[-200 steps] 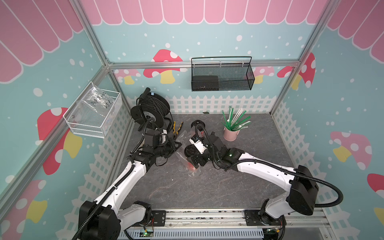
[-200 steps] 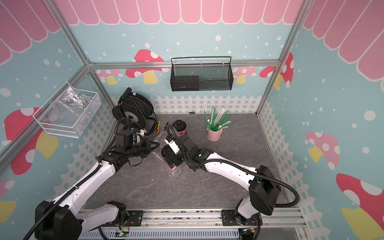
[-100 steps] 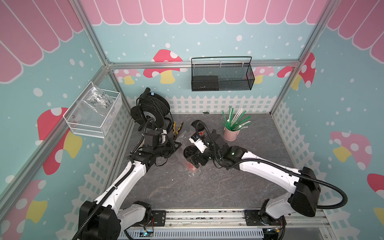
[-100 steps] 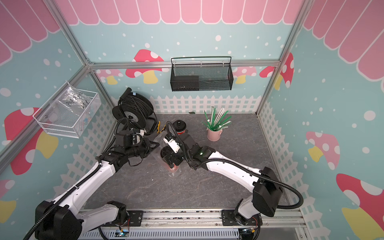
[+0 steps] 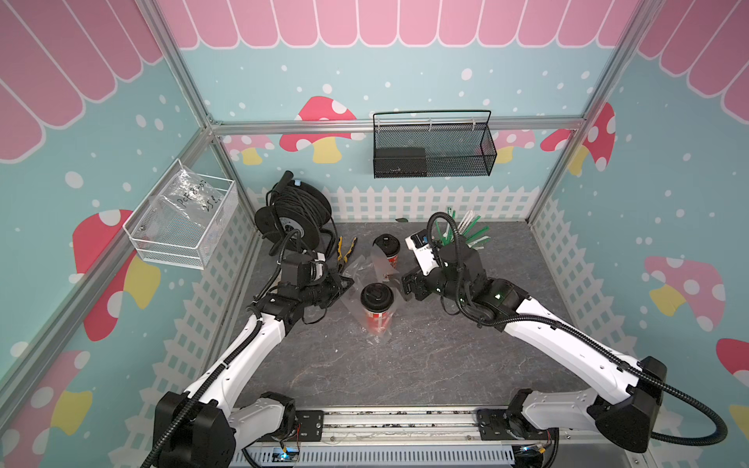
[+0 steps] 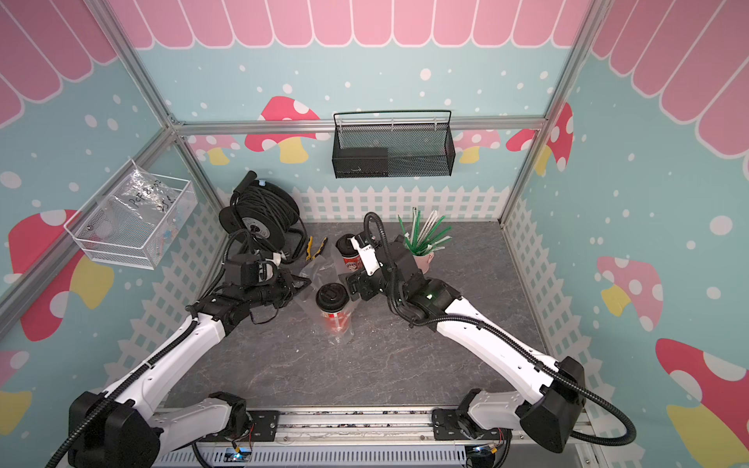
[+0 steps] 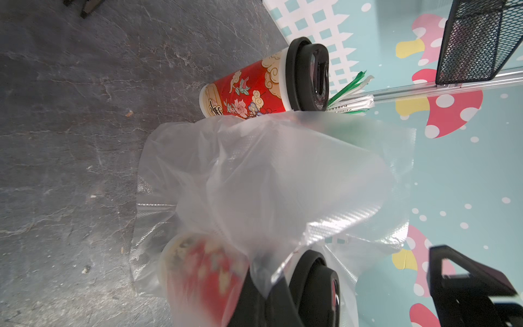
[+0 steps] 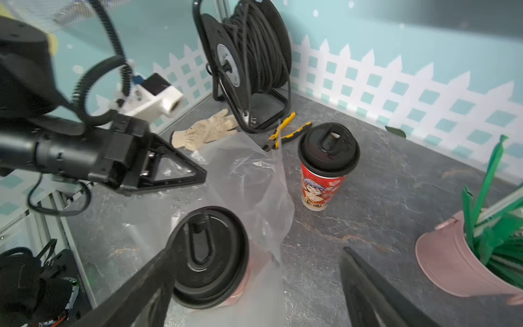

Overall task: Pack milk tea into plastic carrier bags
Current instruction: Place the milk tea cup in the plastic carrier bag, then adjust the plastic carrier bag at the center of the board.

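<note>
1. Thin, clear plastic: the carrier bag (image 8: 249,181) is limp, crinkly film slumped at mid-table (image 5: 405,364), with one side drawn up. It should weigh next to nothing, collapse when let go and slip off smooth pads. I judge the rim, or a doubled fold of it, the best place to pinch.
2. The red cup (image 5: 377,314) stands upright inside that bag, with film around its body and its black lid showing above. The paper wall looks stiff enough for a side grasp at mid-body. A hard squeeze could buckle it or pop the lid. Whether it is full, and so top-heavy, cannot be told.
3. The cartoon-print cup (image 5: 388,249) stands upright farther back, outside the bag and just beside its raised flap. It should handle the same way, so take it by the body, below the lid.
4. The left gripper (image 5: 345,283) is pinched tight on the bag's edge, holding that side up.
5. The right gripper (image 5: 406,288) has its jaws spread wide and empty, just beside the red cup's lid.
6. The pink straw pot (image 8: 452,269) stands near the right arm and could get knocked.
</note>
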